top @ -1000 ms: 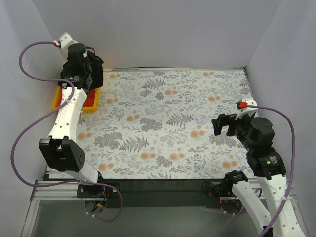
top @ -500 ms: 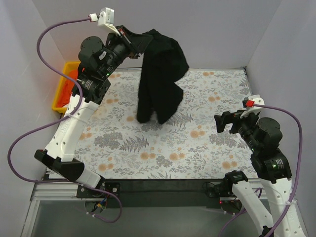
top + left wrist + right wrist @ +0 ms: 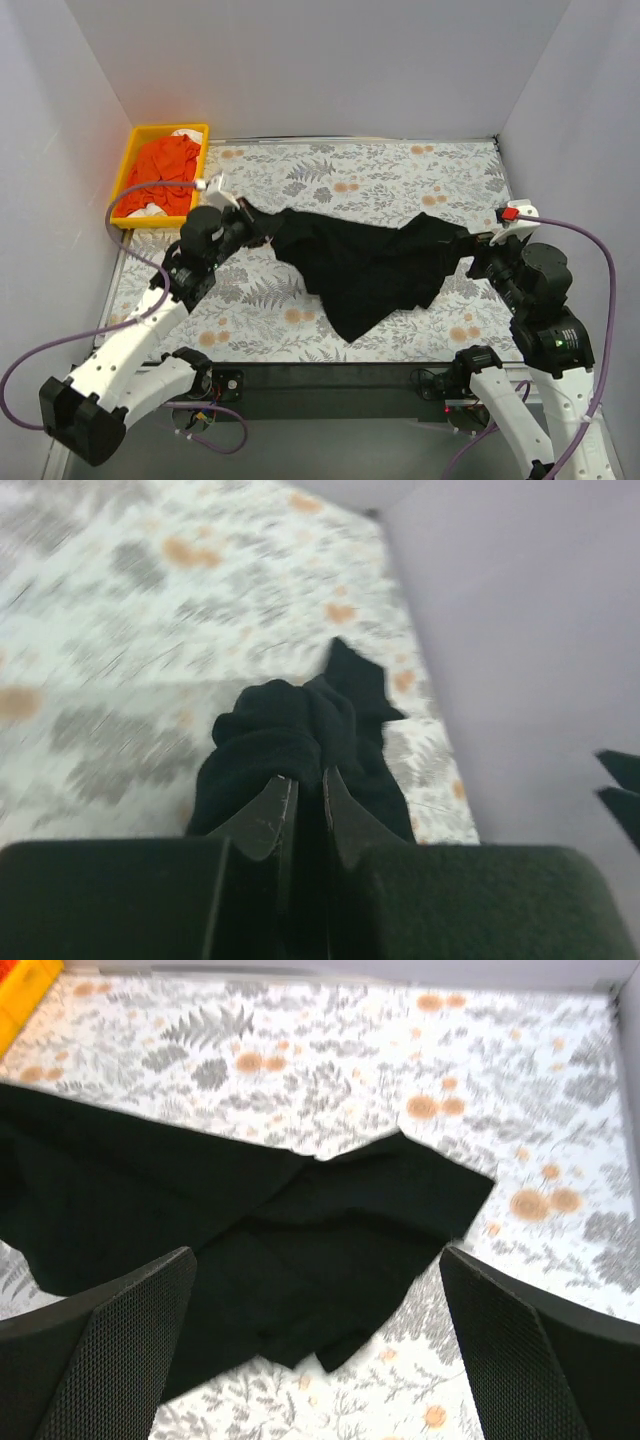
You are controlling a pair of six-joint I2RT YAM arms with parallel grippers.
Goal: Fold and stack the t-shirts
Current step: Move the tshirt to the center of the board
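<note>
Black cotton lies in a loose band across the floral surface (image 3: pixel 400 180), and my next move hangs on how that band is oriented. The black t-shirt (image 3: pixel 365 265) runs its long axis from 9 o'clock to 3 o'clock in the overhead view, with a slack lobe sagging toward 6 o'clock near the front edge. My left end effector (image 3: pixel 308 780) sits at the 9 o'clock end, pressed together on a bunched wad of the cloth. My right end effector (image 3: pixel 315 1260) sits at the 3 o'clock end, spread wide and holding nothing. Through its wrist camera a free corner of the shirt lies at 12 o'clock, just ahead and below, framed by the jaws. The right arm is therefore by far the nearer to that loose end. I judge it needs only to drop and close there, so that both arms can draw the shirt flat along its length. An orange t-shirt (image 3: pixel 165 165) lies in the yellow tray (image 3: pixel 168 128) at 10 o'clock, well apart.
</note>
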